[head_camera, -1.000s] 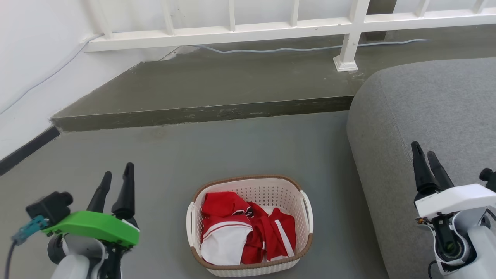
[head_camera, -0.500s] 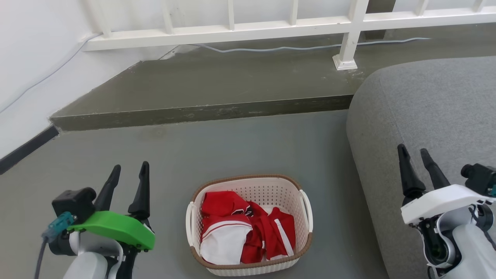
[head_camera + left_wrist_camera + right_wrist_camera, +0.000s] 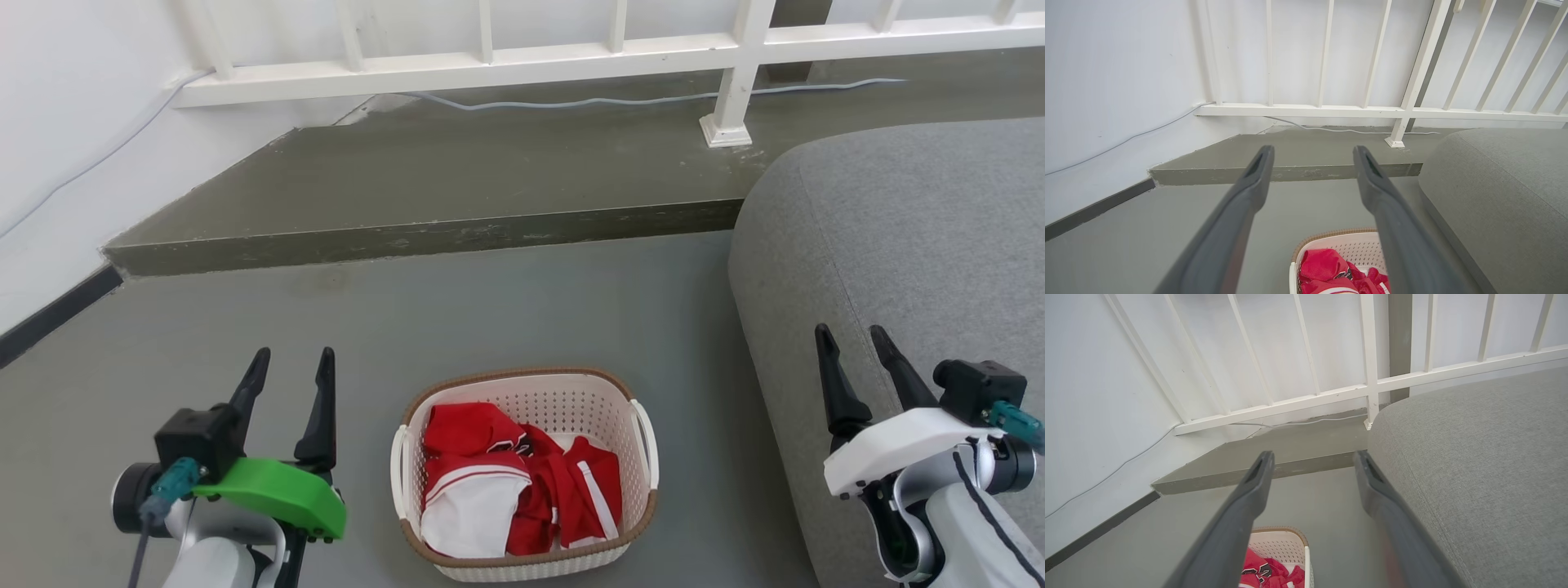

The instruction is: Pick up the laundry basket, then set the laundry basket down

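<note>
one laundry basket (image 3: 563, 406) between left gripper (image 3: 294, 356) and right gripper (image 3: 847, 331)

The laundry basket (image 3: 563, 406) is cream-white perforated plastic with a faint sheen. Its rim carries a brown woven-look band, and its 2 loop handles are smooth white plastic. Inside lies crumpled red and white cloth (image 3: 522, 490), soft and matt. The floor (image 3: 522, 310) is smooth, matt grey. The step (image 3: 490, 180) looks rougher, like blotchy concrete. The sofa (image 3: 914, 212) is matt grey woven fabric. The railing (image 3: 490, 65) is coated in glossy white paint. The left gripper (image 3: 294, 353) wears a shiny green plastic shell, the right gripper (image 3: 847, 329) a white one. Both have dark matt jaws.
</note>
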